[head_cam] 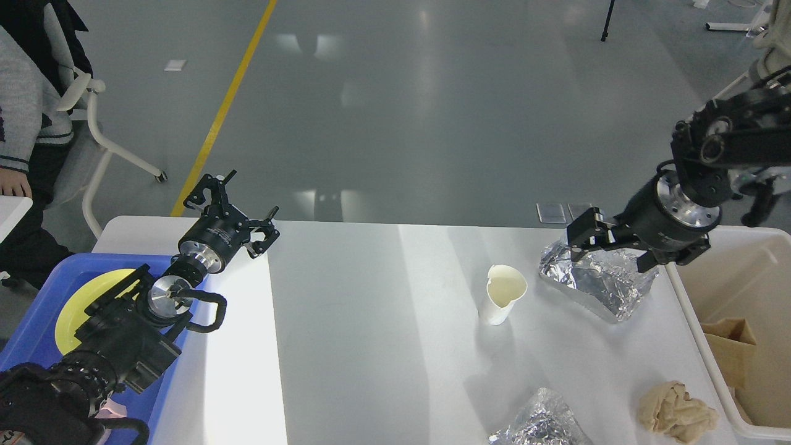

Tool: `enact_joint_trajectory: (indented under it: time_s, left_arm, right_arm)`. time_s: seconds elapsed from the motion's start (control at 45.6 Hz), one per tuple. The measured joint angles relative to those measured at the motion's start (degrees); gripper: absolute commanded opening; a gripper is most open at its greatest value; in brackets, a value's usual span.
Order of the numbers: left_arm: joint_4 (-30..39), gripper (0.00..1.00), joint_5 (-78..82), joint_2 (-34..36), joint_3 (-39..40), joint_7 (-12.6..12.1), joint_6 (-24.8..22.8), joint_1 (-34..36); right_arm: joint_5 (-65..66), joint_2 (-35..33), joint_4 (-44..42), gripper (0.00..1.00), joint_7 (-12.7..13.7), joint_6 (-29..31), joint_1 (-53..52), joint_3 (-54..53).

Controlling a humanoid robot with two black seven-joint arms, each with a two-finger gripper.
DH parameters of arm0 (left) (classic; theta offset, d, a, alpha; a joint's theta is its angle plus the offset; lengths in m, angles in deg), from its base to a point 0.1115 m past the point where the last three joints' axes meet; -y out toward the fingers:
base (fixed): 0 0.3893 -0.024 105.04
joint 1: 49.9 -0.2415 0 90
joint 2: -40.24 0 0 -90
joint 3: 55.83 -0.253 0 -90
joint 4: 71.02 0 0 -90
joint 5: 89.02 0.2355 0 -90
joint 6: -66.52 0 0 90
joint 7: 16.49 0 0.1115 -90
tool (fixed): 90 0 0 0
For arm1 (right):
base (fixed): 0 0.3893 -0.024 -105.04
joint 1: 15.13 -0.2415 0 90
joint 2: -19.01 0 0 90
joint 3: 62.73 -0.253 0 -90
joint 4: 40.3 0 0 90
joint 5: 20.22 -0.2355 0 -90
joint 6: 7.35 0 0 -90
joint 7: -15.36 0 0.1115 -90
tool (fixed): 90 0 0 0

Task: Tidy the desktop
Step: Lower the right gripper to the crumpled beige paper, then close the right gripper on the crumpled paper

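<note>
The white desktop holds a dented white paper cup, a crumpled foil piece at the back right, a second foil piece at the front edge and a crumpled brown paper ball. My right gripper is open and hangs well above the back foil piece. My left gripper is open and empty above the table's back left corner.
An off-white tub stands at the right edge with a brown paper bag inside. A blue tray with a yellow plate sits at the left under my left arm. A person sits at the far left.
</note>
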Motion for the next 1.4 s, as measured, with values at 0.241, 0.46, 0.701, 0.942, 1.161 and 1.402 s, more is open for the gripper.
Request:
enact_joint_trajectory:
  time_s: [0.241,0.46,0.701,0.942,1.161,1.402]
  left_arm:
    - [0.03,0.99,0.0,0.01,0.0,0.0,0.0,-0.01]
    - [0.01,0.99,0.0,0.0,0.0,0.0,0.0,-0.1]
    - [0.01,0.99,0.01,0.01,0.0,0.0,0.0,-0.1]
    - [0.01,0.99,0.01,0.01,0.0,0.0,0.0,-0.04]
    - [0.01,0.99,0.01,0.01,0.0,0.0,0.0,-0.06]
    - [0.01,0.99,-0.01,0.01,0.0,0.0,0.0,-0.08]
  right_arm:
    - [4.23,-16.55,-1.55,1.0,0.01,-1.37,14.14,-1.63]
    - [4.35,-23.76,-1.49,1.0,0.01,-2.28,23.07,-7.7]
    - [4.02,-24.6,-3.47,1.0,0.15,-8.68,37.57,-18.81]
    - [4.25,-20.96,-11.55,1.0,0.08,-10.14,50.83,-29.49]
    - [4.52,-17.75,-15.12,1.0,0.08,-11.14,54.52,-30.95]
    - [8.32,-16.54,-16.4,0.56,0.16,-12.19,55.99,-30.92]
